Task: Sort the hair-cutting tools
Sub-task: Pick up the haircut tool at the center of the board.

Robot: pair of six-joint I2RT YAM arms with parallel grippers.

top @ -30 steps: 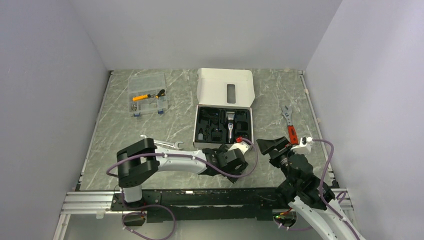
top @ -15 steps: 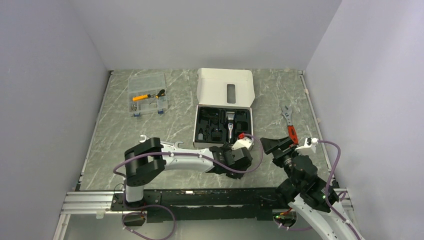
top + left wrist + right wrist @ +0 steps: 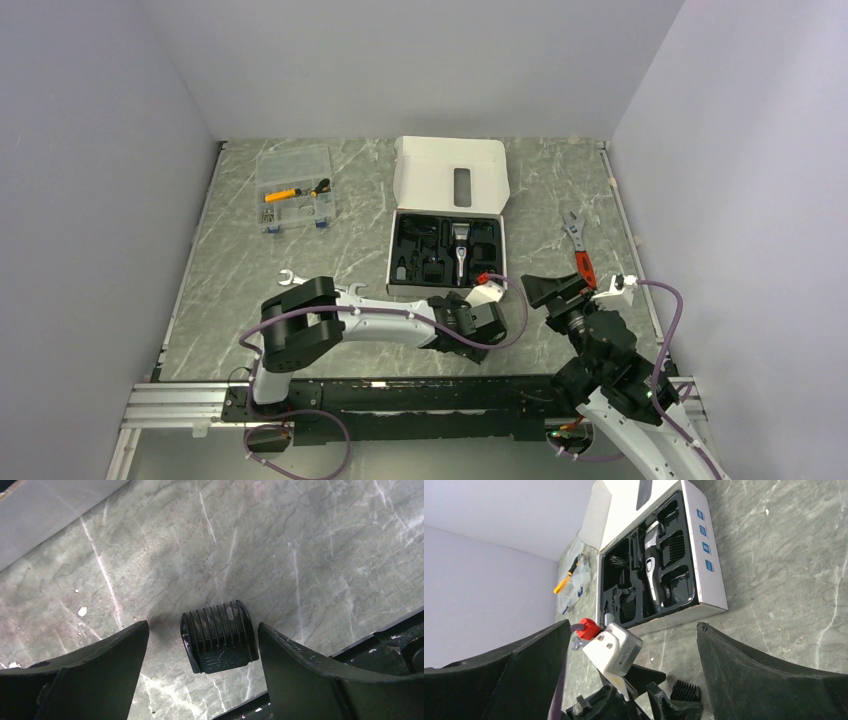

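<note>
Seemingly nearly sorted: clipper (image 3: 650,565) and combs (image 3: 672,547) seated in box (image 3: 709,545). Left to stow: one comb attachment (image 3: 220,636) on near tabletop (image 3: 300,555), straddled by open left claw (image 3: 202,627); right claw (image 3: 633,625) open, empty.

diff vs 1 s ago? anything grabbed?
Left arm swung right. Its tool now straddles a black comb attachment lying on the table, with the jaws open and clear of it, so nothing is gripped. Right arm shifted slightly right; its tool is open and empty. Box, clipper and red-handled wrench are unmoved.
</note>
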